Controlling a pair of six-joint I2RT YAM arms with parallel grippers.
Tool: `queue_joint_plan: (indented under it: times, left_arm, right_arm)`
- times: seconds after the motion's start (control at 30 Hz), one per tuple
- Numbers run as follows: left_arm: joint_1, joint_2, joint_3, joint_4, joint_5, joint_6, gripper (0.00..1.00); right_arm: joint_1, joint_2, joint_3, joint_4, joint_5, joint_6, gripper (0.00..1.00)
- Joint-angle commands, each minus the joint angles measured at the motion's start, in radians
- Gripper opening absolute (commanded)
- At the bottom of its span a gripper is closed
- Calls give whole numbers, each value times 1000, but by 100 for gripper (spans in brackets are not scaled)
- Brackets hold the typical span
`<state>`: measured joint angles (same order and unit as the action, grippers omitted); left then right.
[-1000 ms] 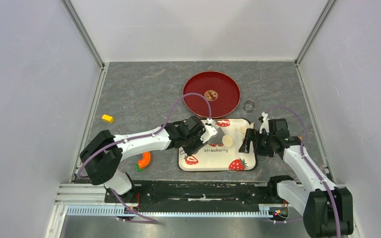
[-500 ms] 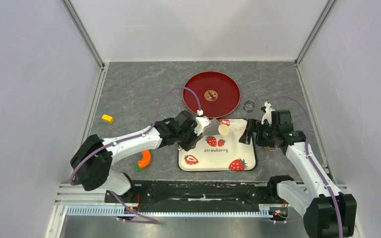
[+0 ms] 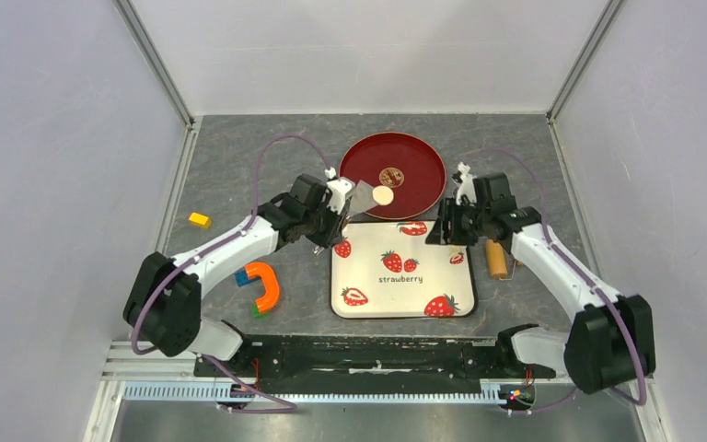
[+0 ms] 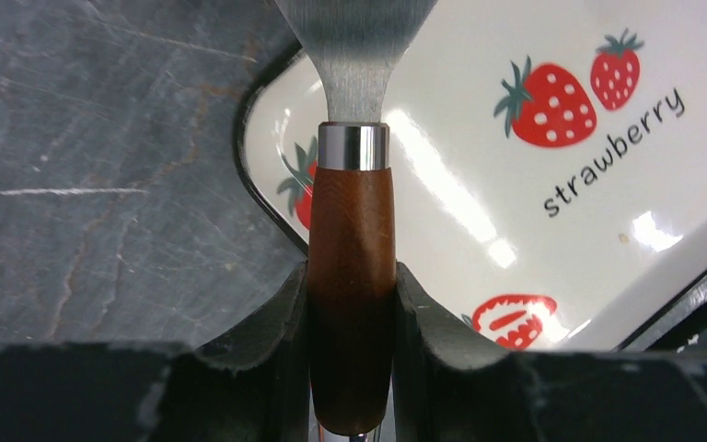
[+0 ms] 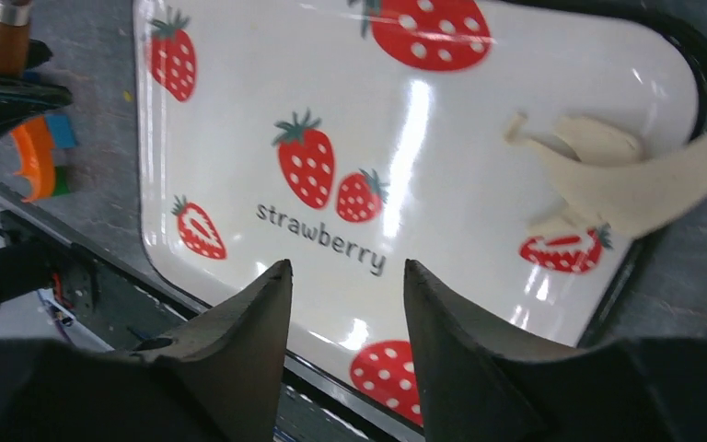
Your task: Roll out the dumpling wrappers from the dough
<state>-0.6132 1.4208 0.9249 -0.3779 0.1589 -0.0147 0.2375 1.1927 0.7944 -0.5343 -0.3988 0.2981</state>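
Observation:
My left gripper [image 3: 331, 214] is shut on the brown wooden handle [image 4: 350, 267] of a metal spatula [image 3: 361, 195]. On its blade lies one round cream dumpling wrapper [image 3: 383, 195], held over the near rim of the red plate [image 3: 423, 161]. The strawberry tray [image 3: 396, 299] sits just below. Ragged cream dough scraps [image 5: 598, 175] lie in the tray's far right corner. My right gripper [image 3: 444, 230] hovers over that corner, open with nothing between its fingers [image 5: 272, 304].
A tan wooden roller [image 3: 495, 258] lies on the table right of the tray, under my right arm. An orange U-shaped piece [image 3: 262, 285] sits left of the tray, a yellow block [image 3: 200, 219] further left. Walls close in three sides.
My left arm carried the wrapper on the spatula from the tray up toward the red plate. My right gripper shifted to the tray's far corner and its jaws narrowed.

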Motion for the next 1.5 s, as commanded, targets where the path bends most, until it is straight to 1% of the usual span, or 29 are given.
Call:
queue_joint_plan:
  times: [0.0, 0.03, 0.07, 0.13, 0.2, 0.23, 0.4, 0.57, 0.63, 1.0, 1.47]
  left_arm:
    - [37, 54, 139, 2, -19, 1, 2]
    - [42, 78, 168, -13, -38, 8, 2]
    - [46, 102, 192, -24, -54, 13, 2]
    - [50, 152, 252, -51, -78, 25, 2]
    - [54, 206, 316, -77, -90, 46, 2]
    - [55, 233, 342, -86, -98, 47, 2]
    - [56, 350, 470, -128, -139, 45, 2]
    - [56, 458, 590, -193, -156, 71, 2]
    - [57, 488, 625, -207, -185, 80, 2]
    - [52, 605, 717, -250, -198, 103, 2]
    - [8, 705, 831, -298, -227, 123, 2]
  right_arm:
    - [56, 111, 166, 93, -1, 16, 40]
    - [62, 139, 197, 103, -8, 20, 29]
    - [67, 163, 236, 111, -14, 22, 20]
    - [74, 216, 310, 127, -17, 25, 8]
    - [79, 283, 383, 139, -20, 29, 1]
    - [81, 310, 421, 144, -23, 30, 0]
    - [91, 452, 545, 213, -60, 64, 0]
    - [108, 575, 637, 265, -59, 84, 0]
    - [116, 628, 679, 267, -56, 84, 0]
    - [136, 845, 830, 284, 12, 101, 0]
    - [136, 986, 911, 305, 100, 120, 0]
